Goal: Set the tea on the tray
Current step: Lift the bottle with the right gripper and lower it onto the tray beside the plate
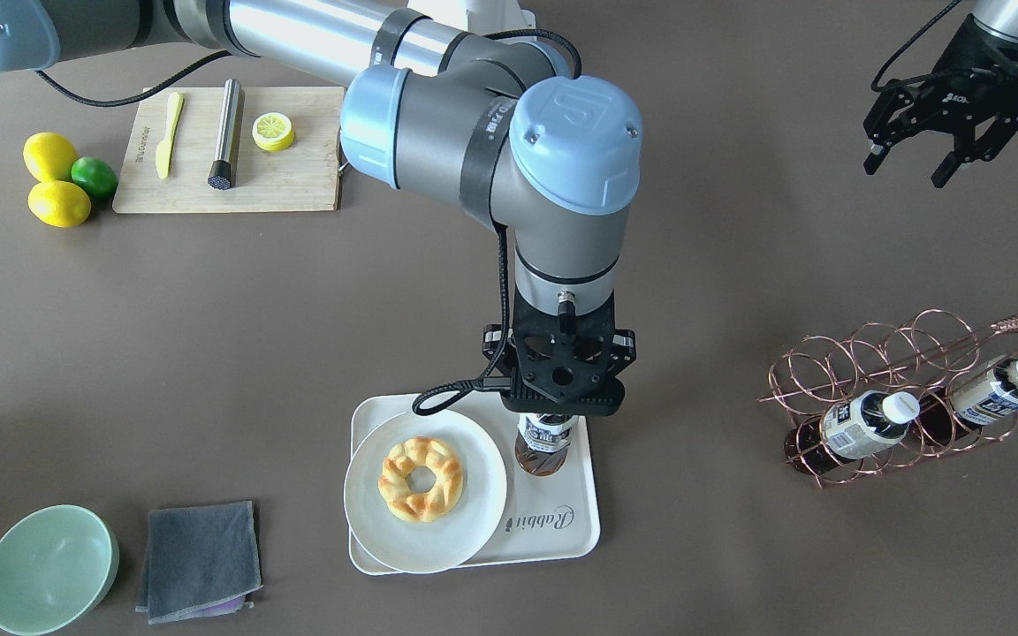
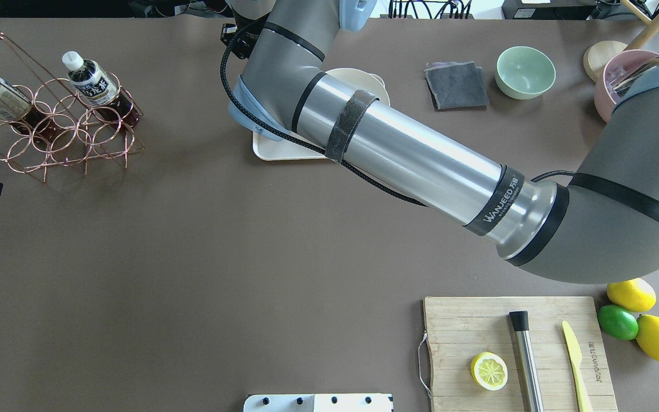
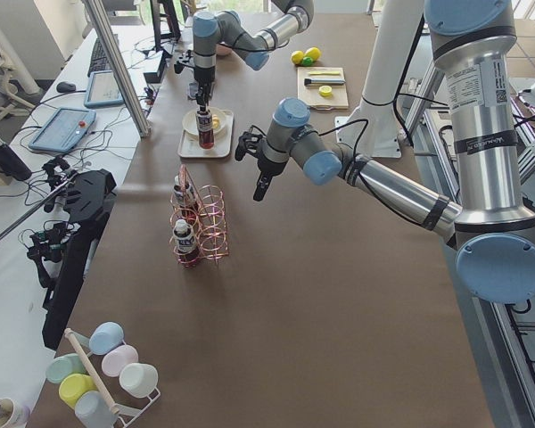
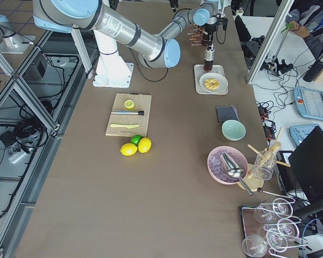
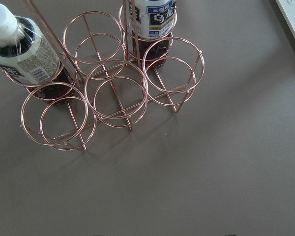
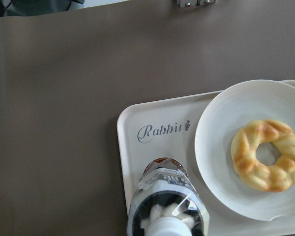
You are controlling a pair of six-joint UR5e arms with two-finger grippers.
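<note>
- The right pincer (image 1: 564,396) points straight down over the tray, its black body sitting on top of the tea (image 1: 544,444). Its fingers are hidden under that body, and the cap blocks them in the wrist view, so I cannot tell whether it clamps the cap or is slack around it
- The tea is upright at the tray (image 1: 562,541), over the bare strip beside the plate (image 1: 474,517) and near the script word
- A hold from above by the neck suits this spot, I judge, because the bottle can go straight down into a narrow gap without knocking the plate
- The task looks all but done; what is left is to make sure the bottle is down and the pincer open, then rise straight up, since a tall, narrow bottle tips easily if dragged sideways
- The tea is a smooth, clear plastic bottle of dark brown liquid, with a white cap and a cream-and-blue label wrapped round it
- The tray is a cream plastic rectangle with rounded corners and a low raised rim, which should keep things from sliding off
- The plate is round, white and glossy, laps over the tray's rim on one side and carries a golden twisted ring bun (image 1: 421,478)
- The left pincer (image 1: 908,168) hangs open and empty, well apart from the tray
- Its wrist view looks down on the rack (image 1: 871,358), made of thin copper wire rings, where two spare bottles (image 1: 867,422) stand upright
- The bench (image 1: 297,353) is matte brown
</note>
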